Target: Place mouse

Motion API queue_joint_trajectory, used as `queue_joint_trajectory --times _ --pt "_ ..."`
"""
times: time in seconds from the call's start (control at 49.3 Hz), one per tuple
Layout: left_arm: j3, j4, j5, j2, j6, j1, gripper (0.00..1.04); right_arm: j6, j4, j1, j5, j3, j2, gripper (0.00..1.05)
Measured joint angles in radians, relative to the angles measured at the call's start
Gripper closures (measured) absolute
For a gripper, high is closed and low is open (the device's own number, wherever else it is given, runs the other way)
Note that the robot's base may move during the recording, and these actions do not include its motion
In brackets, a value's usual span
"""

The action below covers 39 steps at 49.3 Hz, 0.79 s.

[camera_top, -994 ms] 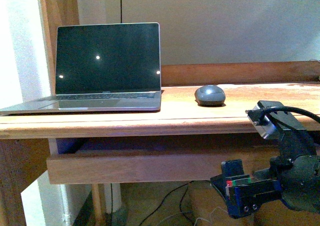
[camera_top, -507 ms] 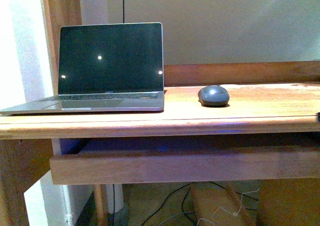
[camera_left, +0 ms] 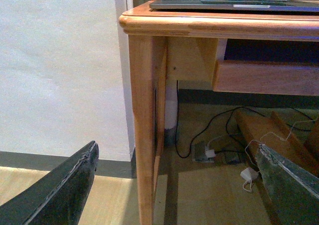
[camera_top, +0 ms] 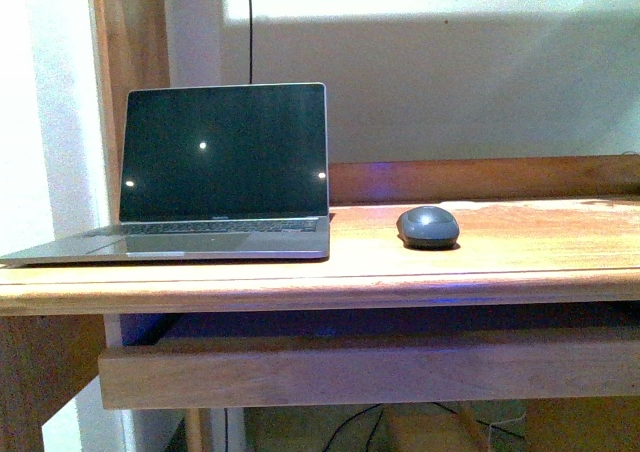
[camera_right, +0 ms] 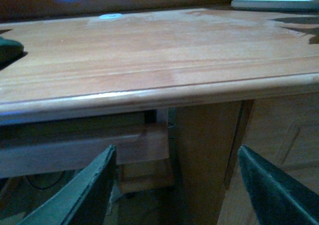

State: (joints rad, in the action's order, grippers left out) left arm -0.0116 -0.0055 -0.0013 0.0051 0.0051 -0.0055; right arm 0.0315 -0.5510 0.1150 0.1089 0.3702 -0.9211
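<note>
The small dark grey domed mouse (camera_top: pixel 428 227) sits on the wooden worktop (camera_top: pixel 520 252), near the right of the open silver laptop (camera_top: pixel 215 172) with its dark screen, not touching it. Neither arm appears in the front view. Left gripper (camera_left: pixel 174 185) jaws stand wide apart, empty, below worktop level. Right gripper (camera_right: pixel 184 185) jaws likewise spread, empty, beneath the worktop's edge.

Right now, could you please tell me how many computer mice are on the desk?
1. The mouse sits on the wooden desk, right of the open laptop; nothing suggests another hidden one.
</note>
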Motion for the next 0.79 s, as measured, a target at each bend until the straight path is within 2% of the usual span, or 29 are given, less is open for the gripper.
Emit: queue_joint_trajectory --times 0.142,0.223,0.284,0.385,0.791 --pt "0.0 0.0 0.0 0.0 0.0 0.0 0.08 -0.014 -0.017 -0.025 -0.018 -0.091 0.063 0.58" --pt "0.0 0.0 0.0 0.0 0.0 0.0 0.08 -0.02 -0.018 -0.034 -0.028 -0.123 0.092 0.68" --pt "0.0 0.0 0.0 0.0 0.0 0.0 0.08 -0.022 -0.018 -0.071 -0.091 -0.153 0.122 0.79" --pt "0.0 0.0 0.0 0.0 0.0 0.0 0.08 -0.025 -0.011 -0.111 -0.099 -0.204 0.186 1.01" --pt "0.0 0.0 0.0 0.0 0.0 0.0 0.08 -0.028 0.097 -0.111 -0.106 -0.305 0.401 1.02"
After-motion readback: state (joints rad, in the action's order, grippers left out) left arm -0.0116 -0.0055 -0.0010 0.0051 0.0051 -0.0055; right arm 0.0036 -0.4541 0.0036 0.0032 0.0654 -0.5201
